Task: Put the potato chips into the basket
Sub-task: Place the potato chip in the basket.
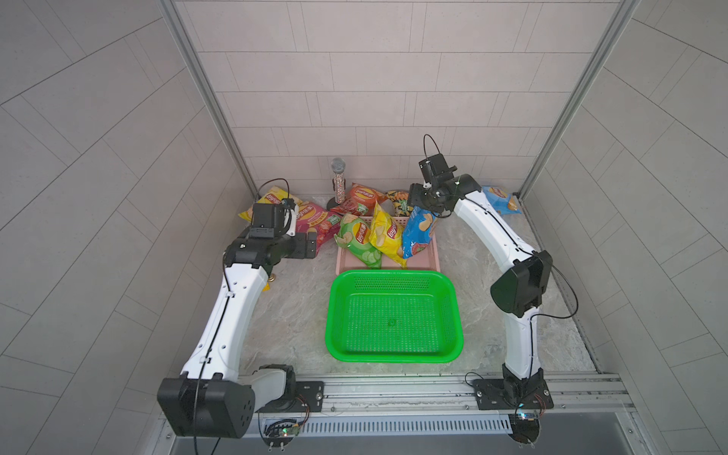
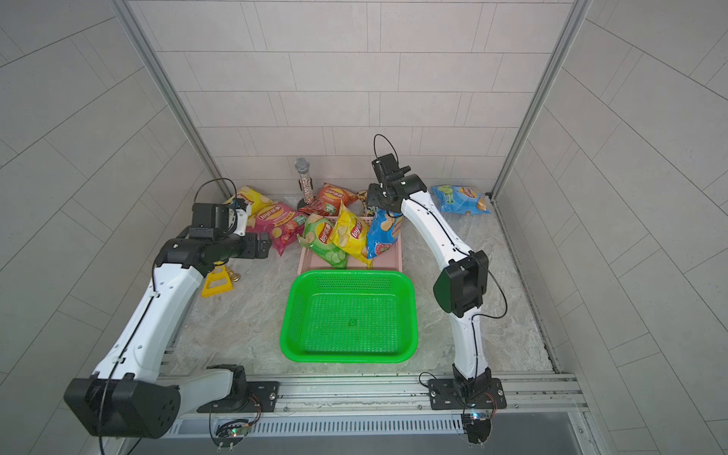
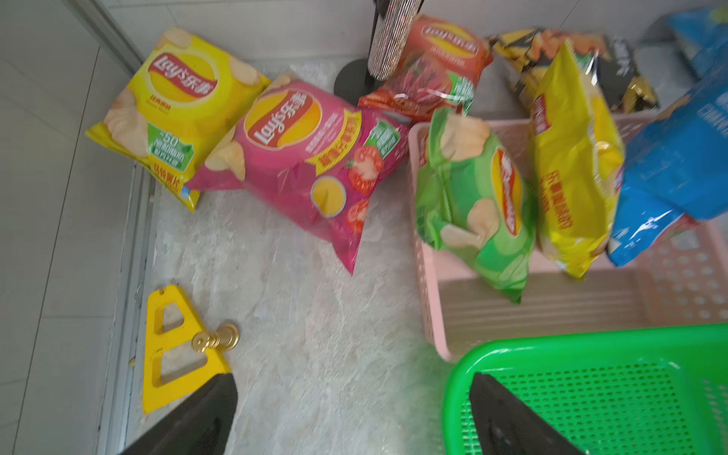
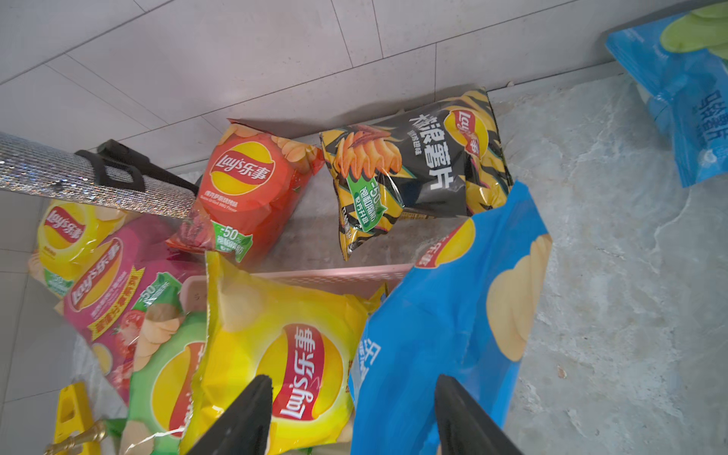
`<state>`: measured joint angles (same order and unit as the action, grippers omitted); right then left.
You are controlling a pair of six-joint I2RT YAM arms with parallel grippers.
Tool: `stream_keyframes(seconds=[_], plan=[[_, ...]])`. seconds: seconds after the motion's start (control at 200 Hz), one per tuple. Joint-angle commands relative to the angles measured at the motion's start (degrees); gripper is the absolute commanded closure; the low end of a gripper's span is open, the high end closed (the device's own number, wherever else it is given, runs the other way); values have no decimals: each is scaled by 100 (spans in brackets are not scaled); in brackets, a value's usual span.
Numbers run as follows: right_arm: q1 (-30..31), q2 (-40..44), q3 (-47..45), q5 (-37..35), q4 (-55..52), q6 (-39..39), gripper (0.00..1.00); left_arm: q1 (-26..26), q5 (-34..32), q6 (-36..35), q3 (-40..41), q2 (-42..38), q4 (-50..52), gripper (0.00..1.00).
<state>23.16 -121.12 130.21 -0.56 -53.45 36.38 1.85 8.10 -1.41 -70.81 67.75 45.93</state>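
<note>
The green basket (image 1: pixel 394 273) stands at the table's front centre with nothing in it. Behind it, a green chip bag (image 1: pixel 358 240), a yellow one (image 1: pixel 388 236) and a blue one (image 1: pixel 419 232) lean together in a pink crate (image 1: pixel 431 258). Magenta (image 1: pixel 315 220), yellow (image 1: pixel 272 197), red (image 1: pixel 362 197), black (image 1: pixel 398 203) and light-blue (image 1: pixel 500 199) bags lie along the back. My left gripper (image 3: pixel 353 378) is open over bare table between the magenta bag and the basket. My right gripper (image 4: pixel 353 378) hovers open above the yellow and blue bags, gripping neither.
A glittery microphone (image 1: pixel 338 181) on a black round stand rises at the back between the magenta and red bags. A yellow triangular piece (image 2: pixel 214 281) with a small brass part (image 3: pixel 216 338) lies under my left arm. Walls close off three sides.
</note>
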Motion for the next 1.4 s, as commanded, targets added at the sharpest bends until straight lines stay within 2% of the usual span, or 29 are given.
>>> stream_keyframes(seconds=[0.0, 0.135, 0.255, 0.345, 0.485, 0.59, 0.856, 0.976, 1.096, 1.391], plan=[[91, -207, 349, -652, -757, -318, 38, -105, 42, -329, 228, -239, 357, 0], [203, -191, 170, -903, -865, -424, 53, -114, 264, -178, 451, -124, 451, 0], [343, -4, -120, -1203, -818, -582, 72, -163, 386, -18, 584, -14, 243, 0], [449, 208, -353, -1398, -727, -735, 78, -177, 425, 1, 585, 36, 189, 0], [601, 634, -909, -1525, -391, -1043, 93, -185, 429, -15, 633, 62, 190, 0], [653, 918, -1424, -1301, 3, -1283, 100, -196, 403, -35, 681, 42, 169, 0], [816, 1221, -2507, -421, 719, -1725, 100, -211, 382, -69, 713, -12, 127, 0], [970, 1237, -2759, -464, 867, -2119, 100, -213, 359, -124, 717, 19, 156, 0], [1057, 1196, -2872, -845, 931, -2538, 100, -221, 323, -192, 716, 73, 228, 0], [1363, 1218, -3020, -2556, 1580, -3864, 100, -244, 366, -114, 764, 105, 171, 0]])
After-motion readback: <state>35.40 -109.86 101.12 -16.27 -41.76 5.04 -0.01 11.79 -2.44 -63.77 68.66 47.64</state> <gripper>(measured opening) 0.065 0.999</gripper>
